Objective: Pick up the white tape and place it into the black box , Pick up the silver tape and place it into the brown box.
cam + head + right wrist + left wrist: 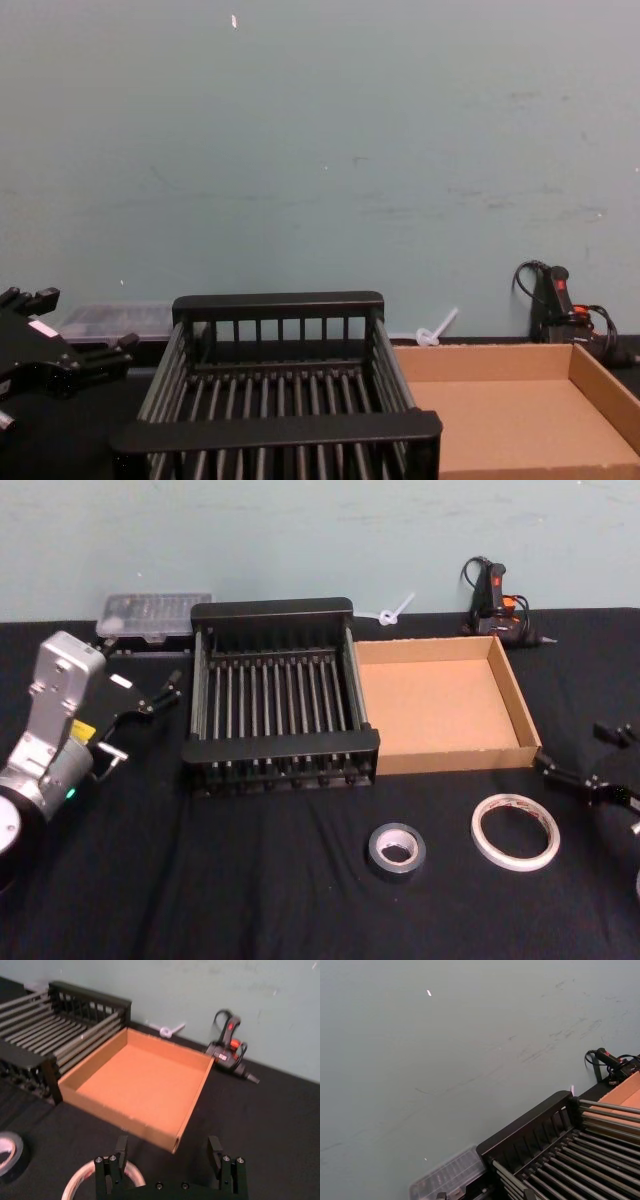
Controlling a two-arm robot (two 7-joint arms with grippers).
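Seeing both rolls flat on black cloth before the boxes.
I have the right gripper (171, 1160) spread beside the white tape (515, 830); silver tape (397, 850) sits apart; left gripper (150, 695) spread.

black box (280, 695) left of brown box (440, 705)

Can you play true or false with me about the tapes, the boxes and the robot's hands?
1. The white tape is lying on the table in front of the brown box. True.
2. The silver tape is already inside the brown box. False: it lies on the black cloth, to the left of the white tape.
3. The black box sits to the left of the brown box, right up against it. True.
4. The right gripper is squeezing the white tape. False: its fingers are open, and it holds nothing.
5. The left gripper is reaching into the black box. False: it is off to the left of the black box, open.
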